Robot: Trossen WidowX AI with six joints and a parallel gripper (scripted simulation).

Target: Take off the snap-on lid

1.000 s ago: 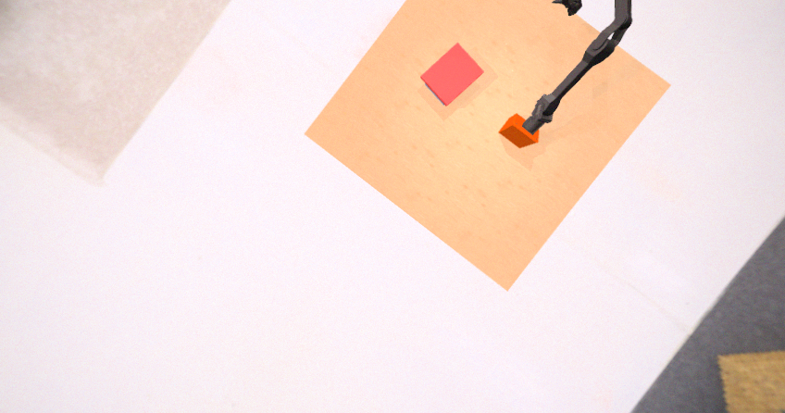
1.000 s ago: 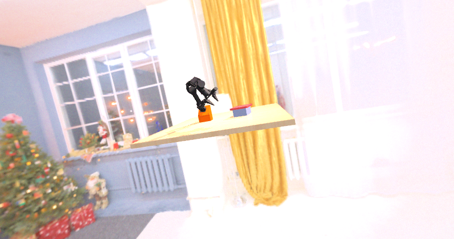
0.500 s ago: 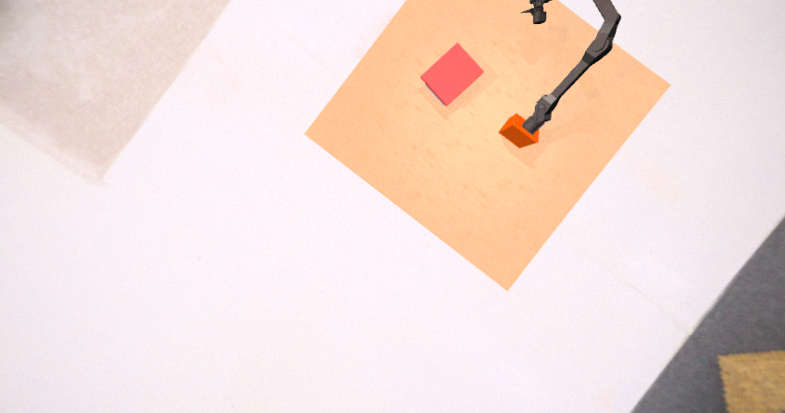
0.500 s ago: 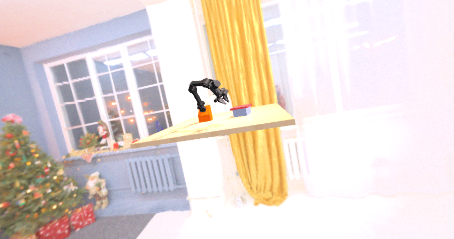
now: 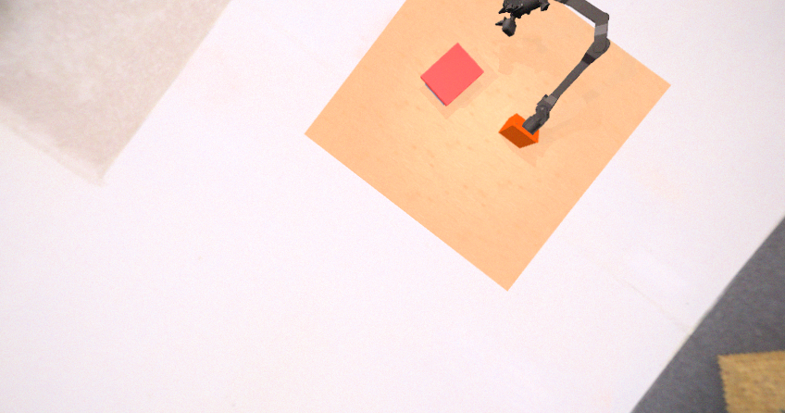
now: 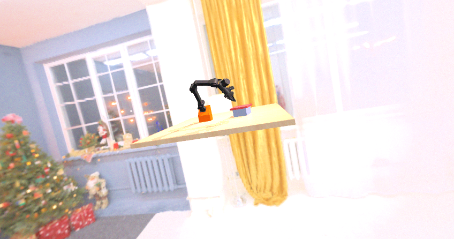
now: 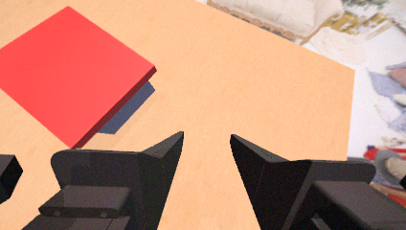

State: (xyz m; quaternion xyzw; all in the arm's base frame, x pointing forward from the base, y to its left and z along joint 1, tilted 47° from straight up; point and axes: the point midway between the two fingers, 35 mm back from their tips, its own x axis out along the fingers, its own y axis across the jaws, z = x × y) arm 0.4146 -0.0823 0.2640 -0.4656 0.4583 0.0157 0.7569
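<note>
A: Exposure?
B: Hot. In the exterior view the right side washes out to white around the window; the yellow curtain (image 6: 242,61) keeps its folds.
A: Shadows?
B: Soft, faint on the worktop (image 5: 441,188) (image 6: 270,117) (image 7: 215,62), beside the red lid (image 5: 452,74) (image 6: 241,106) (image 7: 77,74).
A: Focus?
B: Lid edges crisp; wrist view background blurry. Grain on the pale floor (image 5: 220,271).

red lid (image 7: 77,77) on blue box (image 7: 126,111), open claw (image 7: 207,136)
</note>
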